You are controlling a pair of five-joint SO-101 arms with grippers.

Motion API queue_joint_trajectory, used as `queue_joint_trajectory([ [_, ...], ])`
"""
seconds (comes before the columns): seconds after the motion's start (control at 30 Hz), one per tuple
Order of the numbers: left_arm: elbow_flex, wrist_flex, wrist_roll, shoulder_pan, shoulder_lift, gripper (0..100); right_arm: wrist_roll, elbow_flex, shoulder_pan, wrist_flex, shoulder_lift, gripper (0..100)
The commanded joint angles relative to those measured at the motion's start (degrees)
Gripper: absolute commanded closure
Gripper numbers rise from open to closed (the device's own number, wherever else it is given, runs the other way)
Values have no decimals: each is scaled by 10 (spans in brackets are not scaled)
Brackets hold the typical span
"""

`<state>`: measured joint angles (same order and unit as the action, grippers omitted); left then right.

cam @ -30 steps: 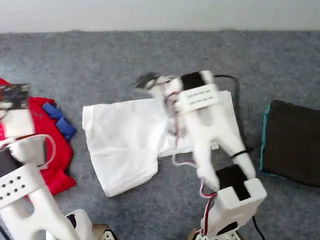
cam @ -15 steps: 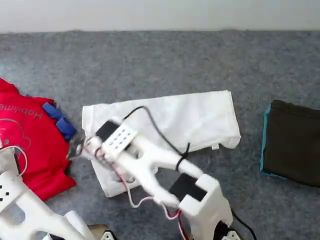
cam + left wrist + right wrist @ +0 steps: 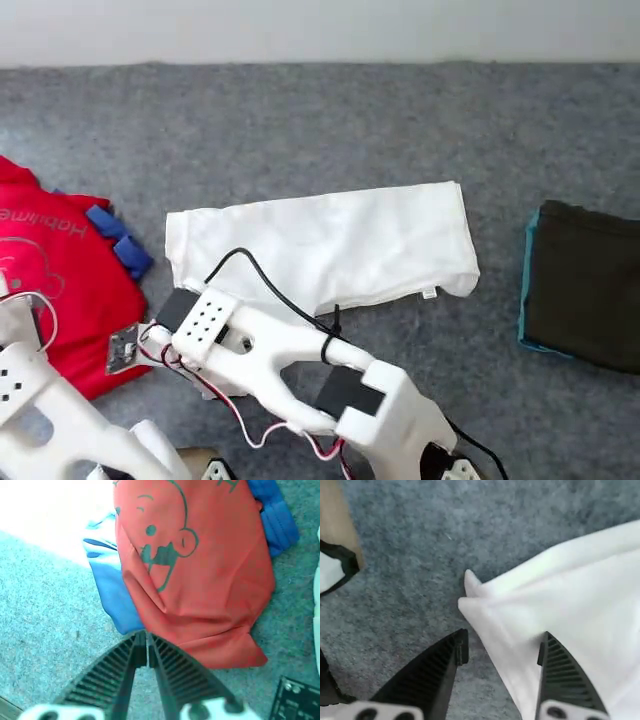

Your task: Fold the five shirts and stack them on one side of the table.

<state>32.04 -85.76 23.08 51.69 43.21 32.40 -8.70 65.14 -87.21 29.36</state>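
White cloth sits between the spread jaws of my right claw [image 3: 502,647]. They are partly open and straddle the near-left corner of the white shirt [image 3: 330,245], gripping nothing yet. A second ago that arm was over the shirt's far edge; it has since swung across and down to this corner, beside the red shirt [image 3: 60,280]. The far half of the white shirt now lies flat as a long band, so I judge one fold is laid and this corner is the next to be picked up.

My left arm has pulled back off the red shirt. My left claw [image 3: 146,650] is fully closed on nothing, hovering over the grey bench [image 3: 300,120] just short of the red shirt's hem, where a blue shirt [image 3: 112,595] pokes out from under it.

From above, my right arm covers the white shirt's near-left part, so I cannot tell how it lies there. The red shirt is cut off at the picture's edge. On the far right, the folded dark shirt [image 3: 585,285] is also cropped; a teal edge [image 3: 524,285] shows under it, perhaps a second folded shirt.
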Motion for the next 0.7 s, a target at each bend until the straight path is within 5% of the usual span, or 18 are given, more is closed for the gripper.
queue_joint_trajectory([
  [0.0,-3,12,4,0,10,984,-4,-20,1,19,34,764],
  [0.3,-3,17,4,0,10,984,-55,-59,-26,61,84,995],
  [0.67,-2,25,4,-1,10,984,-52,-99,-66,44,7,988],
])
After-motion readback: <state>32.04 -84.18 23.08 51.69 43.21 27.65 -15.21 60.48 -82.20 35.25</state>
